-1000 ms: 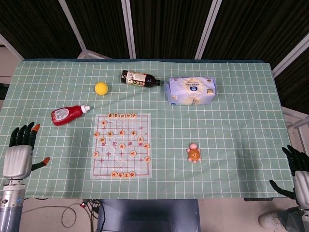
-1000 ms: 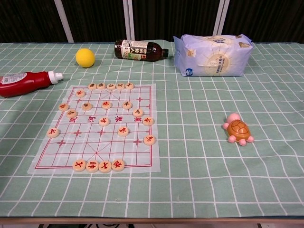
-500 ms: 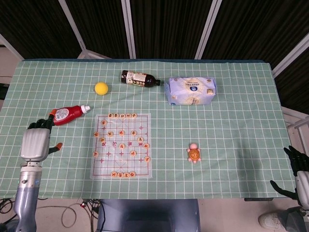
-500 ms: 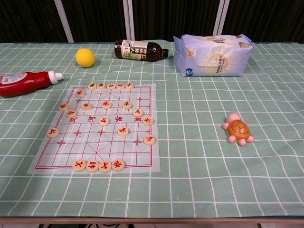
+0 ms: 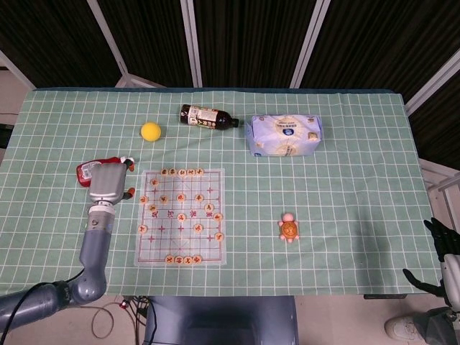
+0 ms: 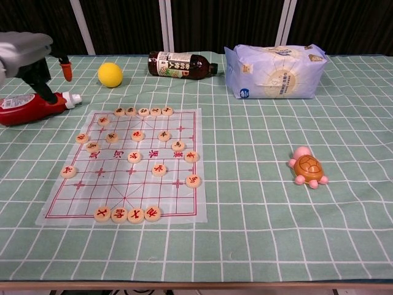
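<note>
My left hand (image 5: 108, 182) hangs over the red ketchup bottle (image 6: 32, 105), which lies on its side near the left edge of the green checked tablecloth (image 5: 359, 187), its white cap pointing right toward the chess mat (image 5: 180, 216). From the head view the back of my hand covers most of the bottle, with only the red end to the left and the cap by my fingertips showing; from the chest view my dark fingers (image 6: 38, 72) reach down toward the bottle's neck, and one orange-tipped finger sticks out to the right. Whether they touch the bottle I cannot tell, and I cannot tell if the hand is grasping it or just spread above it. The mat lies just right of the bottle, with round wooden chess pieces (image 6: 159, 169) scattered over its red grid. Farther back sit a yellow ball (image 5: 150, 131), a dark bottle (image 5: 208, 117) lying on its side, and a pale blue packet (image 5: 285, 135). A small toy turtle (image 5: 288, 228) sits alone right of the mat. My right hand (image 5: 445, 257) is well apart from all this, off the table's right front corner, fingers apart and holding nothing.
</note>
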Robot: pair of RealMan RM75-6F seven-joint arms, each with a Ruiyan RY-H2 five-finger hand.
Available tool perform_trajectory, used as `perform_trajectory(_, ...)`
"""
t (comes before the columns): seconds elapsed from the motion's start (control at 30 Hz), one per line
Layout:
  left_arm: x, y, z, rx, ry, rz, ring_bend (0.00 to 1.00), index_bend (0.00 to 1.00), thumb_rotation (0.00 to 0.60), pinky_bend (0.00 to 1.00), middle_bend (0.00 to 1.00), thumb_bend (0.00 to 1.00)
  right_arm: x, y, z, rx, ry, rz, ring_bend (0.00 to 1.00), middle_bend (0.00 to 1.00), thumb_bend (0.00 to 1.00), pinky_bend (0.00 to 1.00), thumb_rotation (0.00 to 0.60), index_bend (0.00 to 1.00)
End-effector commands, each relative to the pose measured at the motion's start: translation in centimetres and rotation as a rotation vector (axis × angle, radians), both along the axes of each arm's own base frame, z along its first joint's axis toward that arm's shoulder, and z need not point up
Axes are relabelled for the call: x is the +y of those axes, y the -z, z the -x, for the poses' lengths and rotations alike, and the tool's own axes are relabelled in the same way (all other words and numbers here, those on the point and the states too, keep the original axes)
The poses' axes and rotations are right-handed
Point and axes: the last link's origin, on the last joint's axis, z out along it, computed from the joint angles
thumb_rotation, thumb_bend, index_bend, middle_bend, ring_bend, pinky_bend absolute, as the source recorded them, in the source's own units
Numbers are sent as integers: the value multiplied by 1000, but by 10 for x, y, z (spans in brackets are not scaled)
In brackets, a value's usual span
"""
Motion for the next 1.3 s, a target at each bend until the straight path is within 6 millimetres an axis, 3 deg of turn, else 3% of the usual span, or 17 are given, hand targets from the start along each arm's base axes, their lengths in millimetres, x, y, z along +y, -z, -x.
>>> perform_trajectory(0.03, 15, 21, -10, 23, -31, 22, 1000, 434, 600, 1000, 1000, 210, 0, 0, 0, -4, 4, -1, 0, 0, 249, 0, 600, 0)
perform_trajectory(0.67, 40, 66, -15, 51, -106, 71, 1000, 438, 600, 1000, 1000, 243, -1, -2, 1, -29, 20, -8, 0, 0, 249, 0, 600, 0)
perform_trajectory(1.3, 43, 81, -14, 61, -110, 89, 1000, 450, 600, 1000, 1000, 302, -1, -3, 0, -43, 26, -8, 0, 0, 248, 0, 600, 0)
